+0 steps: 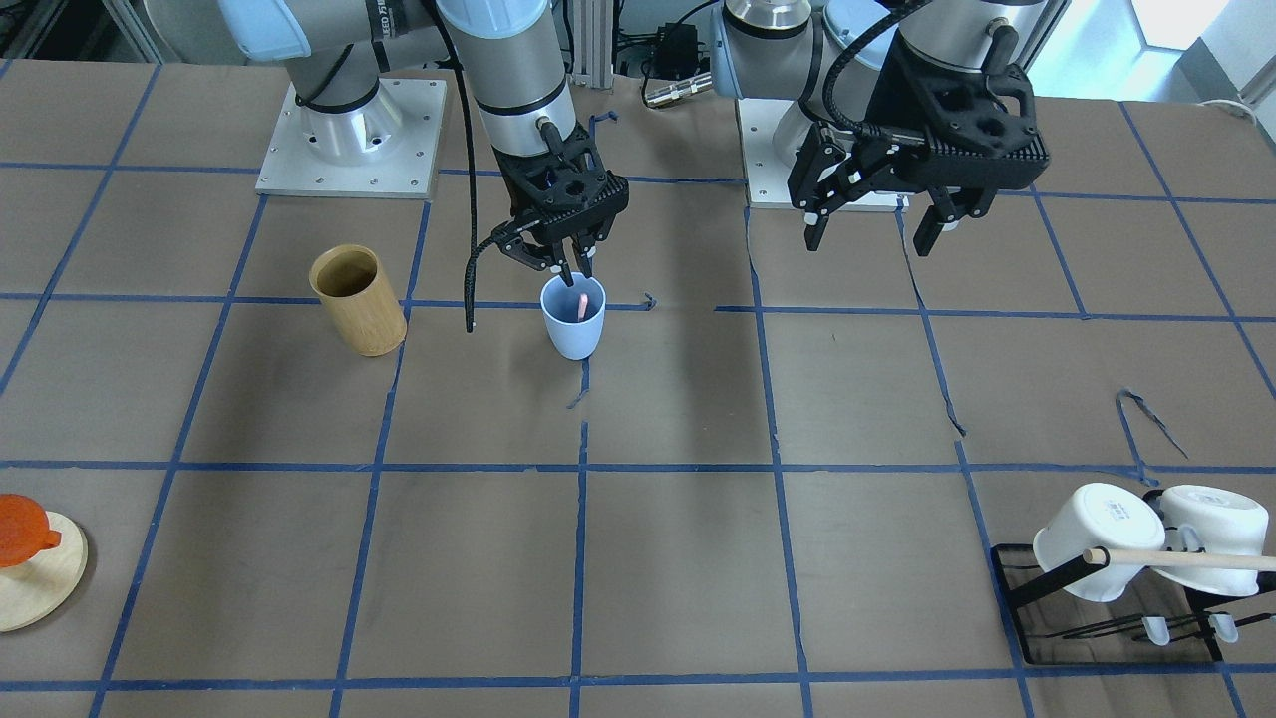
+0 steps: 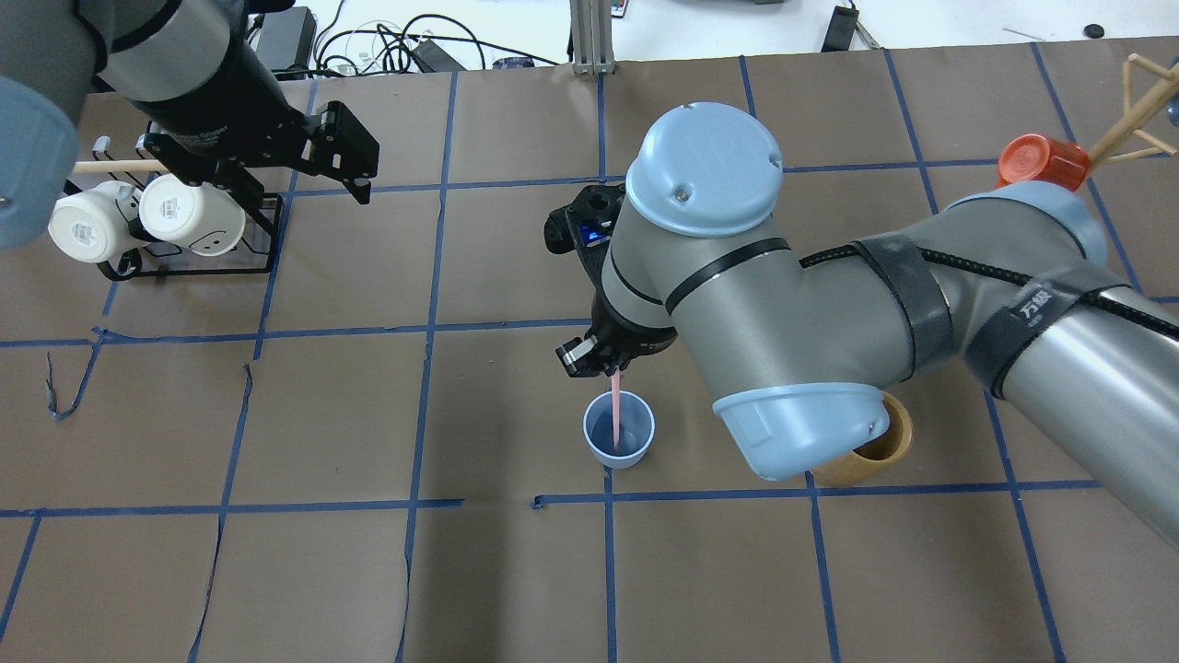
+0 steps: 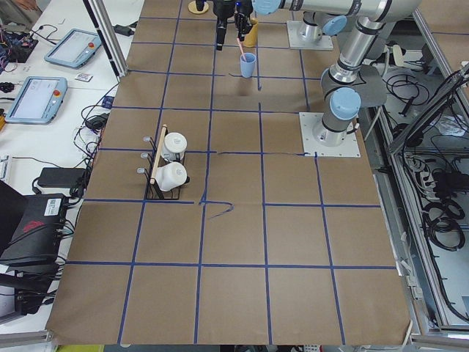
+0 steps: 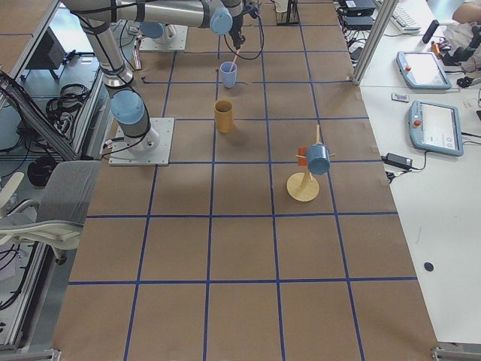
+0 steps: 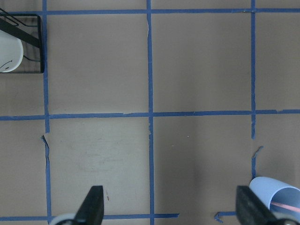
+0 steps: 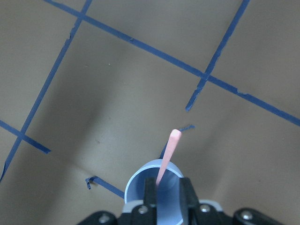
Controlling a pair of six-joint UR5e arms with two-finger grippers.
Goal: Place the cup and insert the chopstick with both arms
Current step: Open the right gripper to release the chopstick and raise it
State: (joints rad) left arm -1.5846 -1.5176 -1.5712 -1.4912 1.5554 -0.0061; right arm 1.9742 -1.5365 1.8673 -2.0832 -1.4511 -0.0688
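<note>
Cup (image 2: 619, 433): pale blue, upright near the middle of the table (image 2: 516, 580), open mouth up.
Rack (image 2: 262, 230): seen from behind the robot, black wire at the far left, with two white mugs (image 2: 189, 214) hung on their sides.
Left gripper (image 1: 869, 239): hanging over bare table well away from the rack, fingers spread wide, nothing between them.
Right gripper (image 1: 576, 273): straight above the cup, fingertips well above its rim and close together; they don't pinch the stick.
Chopstick (image 6: 166, 157): pink, lower end inside the cup, leaning, its upper end free, just clear of the right gripper's fingertips.
Holder (image 1: 357, 299): bamboo tube, upright, near the cup on its right.
Orange cup (image 2: 1041, 163): far right, hung on a wooden stand (image 1: 40, 588).
</note>
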